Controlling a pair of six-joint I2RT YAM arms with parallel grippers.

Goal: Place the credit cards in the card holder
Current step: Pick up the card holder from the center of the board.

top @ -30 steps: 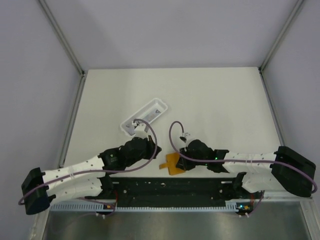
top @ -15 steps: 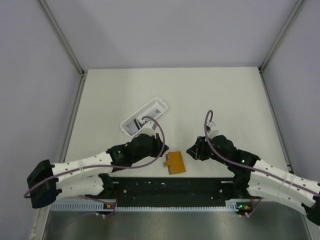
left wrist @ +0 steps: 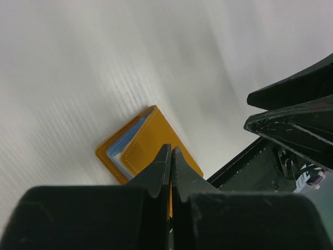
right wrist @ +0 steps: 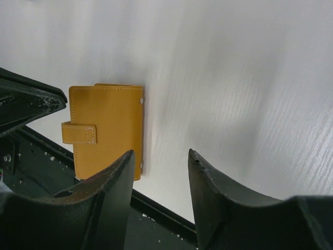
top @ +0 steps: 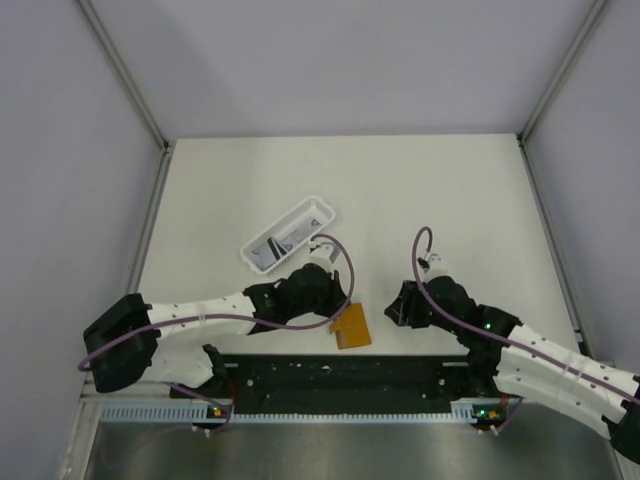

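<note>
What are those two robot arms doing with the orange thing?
Neither arm holds anything right now. The orange card holder lies flat on the table between them. The left gripper, shut, sits right at its edge. The right gripper is open, a little way off. Some cards lie in the white tray further back.

A flat, stitched orange-tan card holder [right wrist: 106, 127] lies closed on the white, fine-grained table [right wrist: 234, 78]. A short strap tab is folded over its left edge, and a small pale stud sits at its upper right corner. Below the holder's right side, the right gripper [right wrist: 160, 156] has its two black fingers [right wrist: 112, 192] spread apart, with bare table in the gap. One fingertip overlaps the holder's lower right corner. A black wedge-shaped part [right wrist: 26, 101] juts in left of the holder, and a dark speckled rail [right wrist: 31, 156] runs below it.
</note>
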